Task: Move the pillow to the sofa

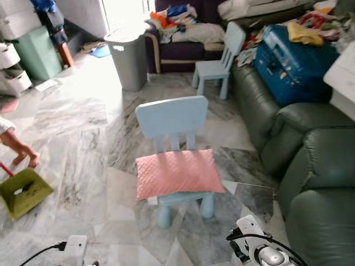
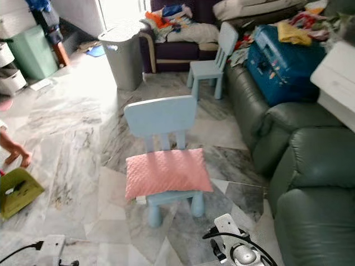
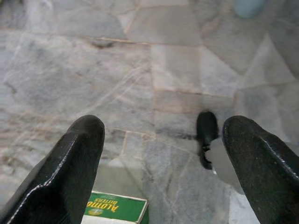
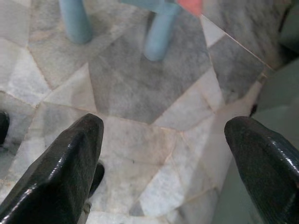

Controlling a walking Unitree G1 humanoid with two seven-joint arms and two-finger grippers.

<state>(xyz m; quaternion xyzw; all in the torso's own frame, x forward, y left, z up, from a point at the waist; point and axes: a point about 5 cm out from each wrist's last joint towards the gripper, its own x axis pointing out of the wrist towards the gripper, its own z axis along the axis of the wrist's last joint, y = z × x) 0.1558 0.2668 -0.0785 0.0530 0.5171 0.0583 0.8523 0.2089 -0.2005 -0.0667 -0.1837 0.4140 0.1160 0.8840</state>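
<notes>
A pink quilted pillow (image 1: 177, 173) lies flat on the seat of a small light-blue chair (image 1: 172, 119) in the middle of the marble floor. The dark green leather sofa (image 1: 310, 166) runs along the right side. My left gripper (image 3: 159, 158) hangs low over the floor, open, nothing between its fingers (image 3: 70, 168). My right gripper (image 4: 163, 158) is open too, above the floor near the chair's blue legs (image 4: 159, 32) and a corner of the pillow (image 4: 189, 5). Both wrists (image 1: 260, 249) show at the bottom edge of the eye views.
A blue suitcase (image 1: 294, 61) and clothes lie on the sofa's far part. A second blue chair (image 1: 219, 64) and a grey bin (image 1: 128, 58) stand behind. A person's bare foot (image 1: 19, 149) and a green dustpan (image 1: 22, 191) are at the left. A green box (image 3: 117, 207) lies below my left gripper.
</notes>
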